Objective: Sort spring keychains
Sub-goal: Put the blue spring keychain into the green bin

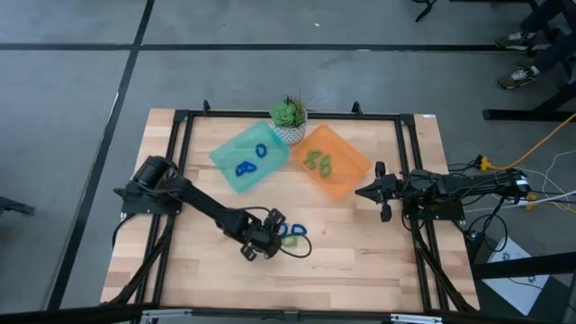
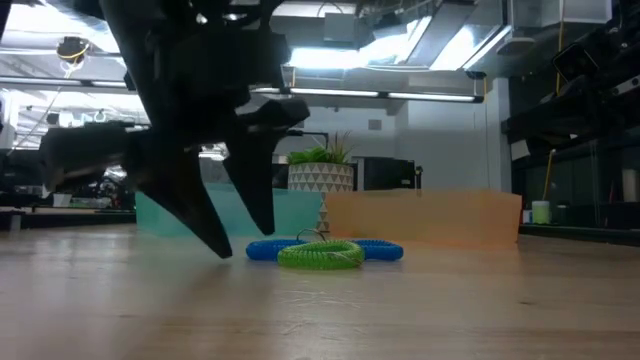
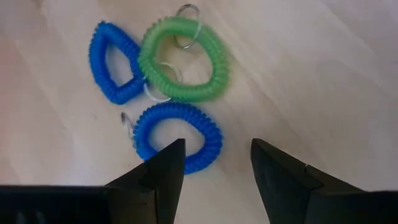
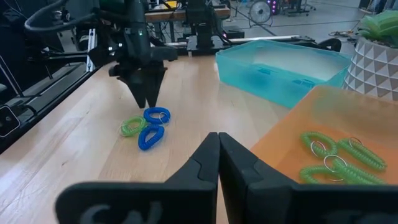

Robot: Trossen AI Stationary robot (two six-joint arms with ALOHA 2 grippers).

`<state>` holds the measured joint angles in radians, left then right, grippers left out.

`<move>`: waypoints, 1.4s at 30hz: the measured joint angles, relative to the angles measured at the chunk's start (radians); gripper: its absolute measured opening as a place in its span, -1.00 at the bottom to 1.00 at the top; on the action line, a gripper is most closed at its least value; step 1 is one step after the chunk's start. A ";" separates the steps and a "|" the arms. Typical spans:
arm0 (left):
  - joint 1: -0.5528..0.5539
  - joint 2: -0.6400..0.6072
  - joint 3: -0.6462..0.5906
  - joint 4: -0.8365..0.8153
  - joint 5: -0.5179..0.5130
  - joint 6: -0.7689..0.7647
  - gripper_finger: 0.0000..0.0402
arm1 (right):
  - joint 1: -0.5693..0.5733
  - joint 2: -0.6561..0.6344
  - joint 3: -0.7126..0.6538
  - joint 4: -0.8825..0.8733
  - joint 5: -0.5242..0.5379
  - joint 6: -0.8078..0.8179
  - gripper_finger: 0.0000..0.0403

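Three spring keychains lie together flat on the wooden table: a green loop (image 3: 183, 59) and two blue loops (image 3: 115, 71), (image 3: 177, 135), seen in the high view as one cluster (image 1: 293, 232). My left gripper (image 3: 214, 146) is open and points down at the table beside the nearer blue loop (image 2: 262, 250). My right gripper (image 1: 380, 192) is shut and waits by the orange tray (image 1: 355, 171), which holds several green keychains (image 4: 336, 155). The teal tray (image 1: 225, 166) holds three blue keychains (image 1: 252, 160). My left gripper comes from above, pointing down, with one fingertip (image 3: 171, 155) over the rim of the nearer blue loop (image 3: 146, 146) and the other on bare wood outside it. Whether the finger touches the loop, I cannot tell.
A potted plant (image 1: 290, 115) stands at the far side between the two trays. A black frame rail (image 1: 409, 153) runs around the table. Bare wood (image 1: 351, 261) lies near and to the right of the loose keychains.
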<state>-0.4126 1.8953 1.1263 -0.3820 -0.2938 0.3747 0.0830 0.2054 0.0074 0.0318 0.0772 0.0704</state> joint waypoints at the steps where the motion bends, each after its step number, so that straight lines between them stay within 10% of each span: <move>1: 0.002 0.008 0.000 0.008 0.002 0.019 -0.10 | 0.000 0.000 0.000 0.000 0.000 0.000 -0.96; 24: 0.148 0.038 0.002 0.025 0.333 0.100 -0.43 | 0.000 0.000 0.000 0.000 0.000 0.000 -0.96; 42: 0.131 0.023 0.001 0.015 0.349 -0.149 -0.86 | 0.000 0.000 0.000 0.000 0.000 0.000 -0.96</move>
<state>-0.2816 1.9183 1.1271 -0.3668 0.0556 0.2254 0.0826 0.2051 0.0074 0.0319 0.0772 0.0704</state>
